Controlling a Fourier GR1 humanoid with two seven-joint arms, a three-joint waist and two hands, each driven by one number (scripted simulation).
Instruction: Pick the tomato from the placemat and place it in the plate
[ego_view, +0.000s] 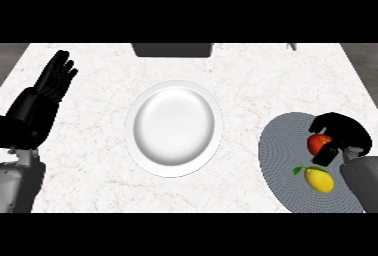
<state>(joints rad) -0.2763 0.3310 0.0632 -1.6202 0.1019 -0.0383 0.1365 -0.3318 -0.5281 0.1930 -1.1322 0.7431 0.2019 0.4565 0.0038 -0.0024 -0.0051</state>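
A red tomato (317, 143) lies on the grey round placemat (284, 150) at the right of the counter. My right hand (345, 131) is curled round the tomato from the right and above, its thumb in front of it, and it hides part of the fruit. The white plate (175, 127) sits in the middle of the counter with nothing on it, well to the left of the tomato. My left hand (55, 76) rests open at the left edge, fingers pointing up.
A yellow lemon (319, 179) with a green leaf lies on the placemat just below the tomato. A dark box-like object (173, 49) stands at the counter's far edge above the plate. White marble counter surrounds the plate.
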